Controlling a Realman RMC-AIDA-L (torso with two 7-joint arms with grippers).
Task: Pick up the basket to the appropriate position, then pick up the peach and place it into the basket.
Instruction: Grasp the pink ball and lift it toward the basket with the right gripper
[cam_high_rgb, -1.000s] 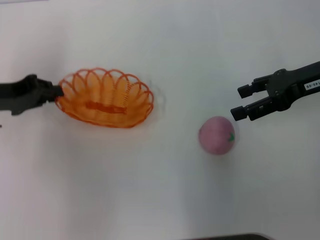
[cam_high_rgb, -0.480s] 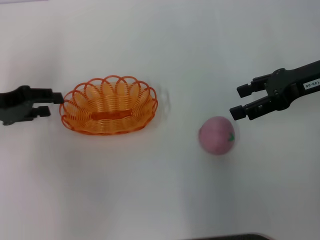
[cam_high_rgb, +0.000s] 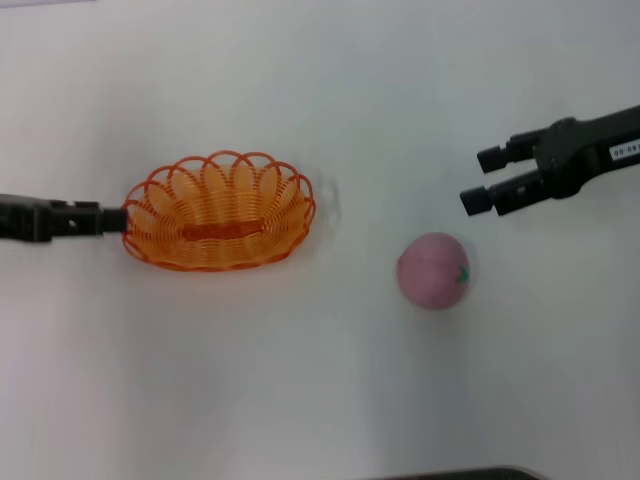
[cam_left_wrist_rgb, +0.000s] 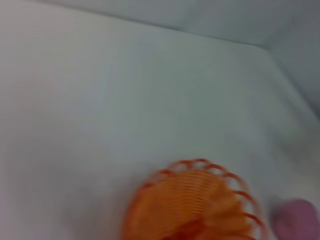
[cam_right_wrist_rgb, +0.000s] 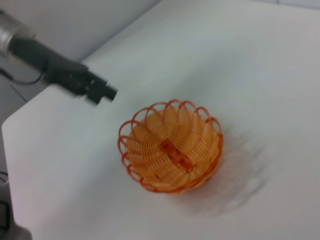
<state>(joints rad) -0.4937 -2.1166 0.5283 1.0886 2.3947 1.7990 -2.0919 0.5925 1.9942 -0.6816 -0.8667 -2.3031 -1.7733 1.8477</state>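
Note:
The orange wire basket (cam_high_rgb: 285, 215) sits flat and empty on the white table, left of centre. It also shows in the left wrist view (cam_left_wrist_rgb: 195, 200) and the right wrist view (cam_right_wrist_rgb: 170, 145). My left gripper (cam_high_rgb: 112, 218) is level with the basket's left rim and just outside it; the right wrist view shows this gripper (cam_right_wrist_rgb: 102, 92) apart from the basket. The pink peach (cam_high_rgb: 433, 270) with its green leaf mark lies on the table right of centre, and shows in the left wrist view (cam_left_wrist_rgb: 296, 220). My right gripper (cam_high_rgb: 483, 180) is open and empty, behind and to the right of the peach.
The white table (cam_high_rgb: 320, 400) carries nothing else. Its far edge and a corner show in the right wrist view (cam_right_wrist_rgb: 30, 110). A dark edge (cam_high_rgb: 450, 473) shows at the bottom of the head view.
A second ago my left gripper held the basket tilted by its left rim. The basket now lies flat, released, and the left gripper has turned. My right gripper has moved slightly away from the peach.

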